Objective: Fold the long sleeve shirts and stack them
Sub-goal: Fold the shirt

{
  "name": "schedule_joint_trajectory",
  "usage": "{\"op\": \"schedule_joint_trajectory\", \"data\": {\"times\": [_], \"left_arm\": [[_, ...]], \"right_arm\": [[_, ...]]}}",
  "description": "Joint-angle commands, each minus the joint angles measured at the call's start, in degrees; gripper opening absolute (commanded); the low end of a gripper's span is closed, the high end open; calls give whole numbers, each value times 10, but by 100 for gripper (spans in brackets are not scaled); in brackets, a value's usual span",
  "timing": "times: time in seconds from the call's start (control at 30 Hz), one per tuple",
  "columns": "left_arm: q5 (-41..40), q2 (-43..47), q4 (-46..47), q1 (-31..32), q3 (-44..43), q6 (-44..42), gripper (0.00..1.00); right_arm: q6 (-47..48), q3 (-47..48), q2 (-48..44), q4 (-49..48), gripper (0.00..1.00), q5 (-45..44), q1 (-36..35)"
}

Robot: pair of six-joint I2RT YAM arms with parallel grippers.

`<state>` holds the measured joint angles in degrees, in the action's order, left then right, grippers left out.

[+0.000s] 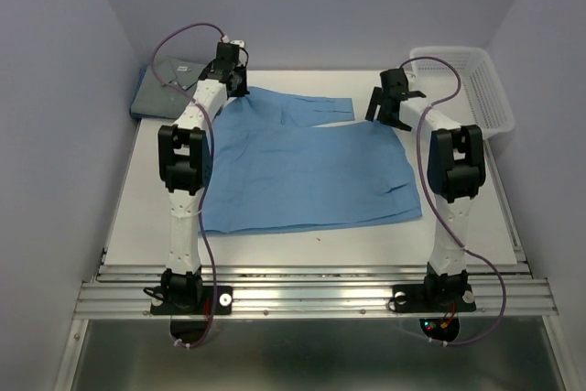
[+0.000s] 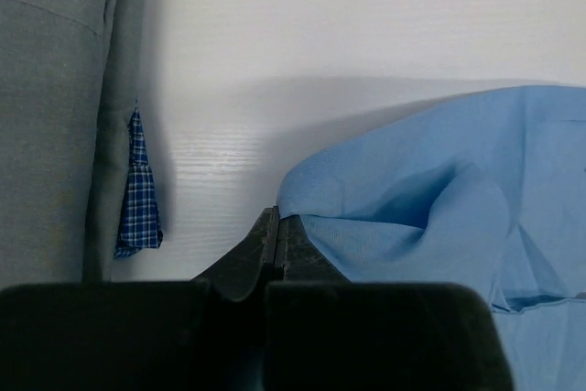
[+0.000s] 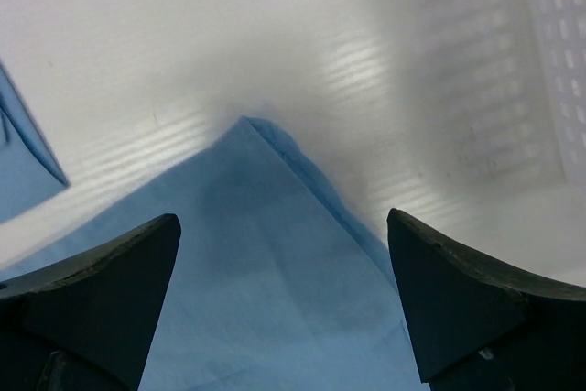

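At the upper left of the overhead view, a folded grey-blue collared cloth shirt (image 1: 163,91) lies on the white table (image 1: 137,190). Just right of it, the left gripper (image 2: 278,219) is seen with jaws pressed together, pinched on a raised edge of the spread light sky-blue cloth shirt (image 1: 302,171). Further right, the right gripper (image 3: 284,226) is held with jaws wide apart and empty above that shirt's far right corner, near the white plastic mesh basket (image 1: 469,89).
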<state>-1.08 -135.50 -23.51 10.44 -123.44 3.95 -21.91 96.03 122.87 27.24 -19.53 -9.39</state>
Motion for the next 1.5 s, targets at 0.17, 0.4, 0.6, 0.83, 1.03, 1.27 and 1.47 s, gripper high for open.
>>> {"op": "schedule_joint_trajectory", "data": {"times": [0.17,0.4,0.6,0.83,1.03,1.27,1.47], "left_arm": [[48,47,17,11,5,6,0],[43,57,17,10,15,11,0],[42,69,25,6,35,19,0],[48,86,32,-2,62,22,0],[74,110,61,-3,106,14,0],[86,113,60,-3,101,9,0],[92,136,65,-2,117,3,0]], "right_arm": [[-2,127,93,-64,100,42,1],[5,170,135,-65,99,47,1],[-3,103,102,-68,85,42,-5],[7,62,62,-63,82,22,-5],[28,36,53,-69,60,36,-5],[49,52,60,-83,11,33,-10],[72,67,36,-95,1,30,-10]]}}
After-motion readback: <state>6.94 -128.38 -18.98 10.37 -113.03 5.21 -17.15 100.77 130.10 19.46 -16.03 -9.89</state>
